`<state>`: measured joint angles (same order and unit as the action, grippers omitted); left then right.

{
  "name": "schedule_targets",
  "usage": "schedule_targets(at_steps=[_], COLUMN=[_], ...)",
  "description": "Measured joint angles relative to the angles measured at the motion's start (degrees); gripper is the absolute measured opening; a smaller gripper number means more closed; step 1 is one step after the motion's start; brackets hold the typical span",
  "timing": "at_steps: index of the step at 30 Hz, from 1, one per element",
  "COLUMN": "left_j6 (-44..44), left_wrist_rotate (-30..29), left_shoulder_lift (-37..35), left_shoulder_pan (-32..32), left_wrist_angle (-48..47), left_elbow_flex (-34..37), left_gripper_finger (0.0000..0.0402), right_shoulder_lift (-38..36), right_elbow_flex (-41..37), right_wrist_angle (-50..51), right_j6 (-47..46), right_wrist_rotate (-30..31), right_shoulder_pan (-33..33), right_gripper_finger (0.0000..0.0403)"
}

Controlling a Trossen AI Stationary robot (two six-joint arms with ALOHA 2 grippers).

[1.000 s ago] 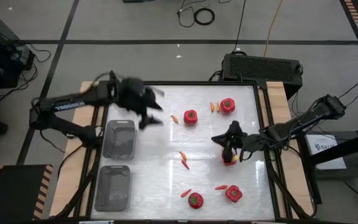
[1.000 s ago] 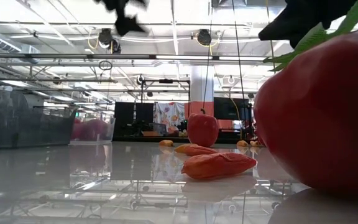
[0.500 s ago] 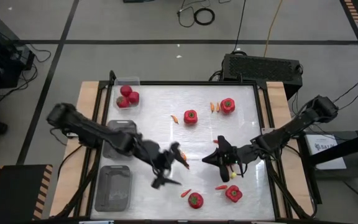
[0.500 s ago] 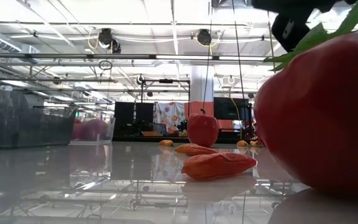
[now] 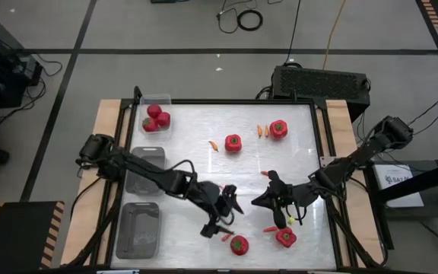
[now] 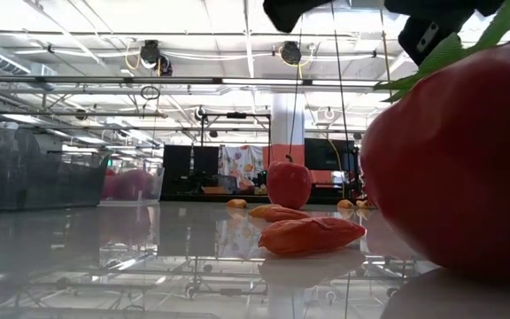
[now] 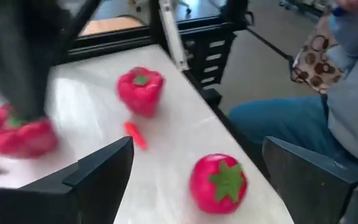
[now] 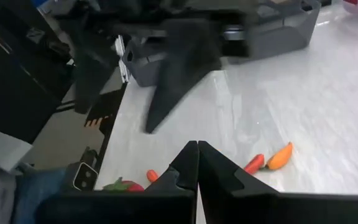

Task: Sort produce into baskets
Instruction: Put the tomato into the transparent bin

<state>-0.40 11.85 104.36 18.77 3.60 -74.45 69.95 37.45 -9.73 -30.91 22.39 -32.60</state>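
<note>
Well above the near middle of the table, the left gripper [image 5: 220, 213] hangs with its two fingers [image 7: 98, 171] spread wide and nothing between them. Just beyond those fingers lie a tomato with its green top up, a slim chili [image 7: 135, 134] and a bell pepper [image 7: 140, 89]; a second pepper [image 7: 18, 129] lies partly behind the other arm. Beside the table edge sits a person [image 7: 328, 106] in blue trousers.

Close by, on the right, the right gripper [image 5: 274, 199] has its fingers [image 8: 197, 168] pressed together, with nothing visible between them. Ahead of it on the tabletop lie two small chilies [image 8: 269, 159], red and orange, side by side.

From above, a tomato lies near the front edge, just below the left gripper, with a chili [image 5: 227, 236] beside it. A pepper [image 5: 285, 237] and a chili [image 5: 270, 228] lie under the right gripper. Two more peppers [image 5: 233, 142] and [image 5: 278, 129] lie toward the far side, with chilies [image 5: 261, 131] between them and one chili [image 5: 213, 144] to the left.

At the far left corner the small clear tray [image 5: 153, 101] holds three tomatoes [image 5: 156, 118]. Two grey trays [image 5: 146, 169] and [image 5: 138, 228] lie along the left edge, one behind the other, nothing visible inside.
</note>
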Motion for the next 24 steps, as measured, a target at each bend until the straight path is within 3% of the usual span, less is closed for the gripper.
schedule_targets(at_steps=[6, 11, 16, 20, 24], left_j6=[-3.5, -16.6, -24.9, -24.4, -16.3], left_wrist_rotate=[2.3, 5.5, 6.1, 7.6, 6.3], left_shoulder_lift=[-0.3, -0.2, -0.2, -0.1, 0.7], left_shoulder_pan=[-4.2, -7.6, -8.4, -8.4, -5.8], left_wrist_angle=[-7.6, -11.7, -8.6, -4.9, -7.0], left_elbow_flex=[-4.1, -4.3, -4.2, -4.3, -4.2], left_gripper_finger=[0.0361, 0.0361, 0.0361, 0.0361, 0.0361], right_shoulder_lift=[0.0, 0.0, 2.7, 5.8, 8.5], right_elbow_flex=[0.0, 0.0, 0.0, 0.0, 0.0], right_wrist_angle=[0.3, 0.1, -1.6, -3.8, -3.8], right_j6=[5.1, 2.4, 1.4, -1.1, -4.9], right_wrist_rotate=[1.2, 7.5, 8.0, 9.4, 9.2], right_shoulder_pan=[1.3, 2.7, 2.5, 2.4, 0.1], right_gripper_finger=[0.0000, 0.0000, 0.0000, 0.0000, 0.0000])
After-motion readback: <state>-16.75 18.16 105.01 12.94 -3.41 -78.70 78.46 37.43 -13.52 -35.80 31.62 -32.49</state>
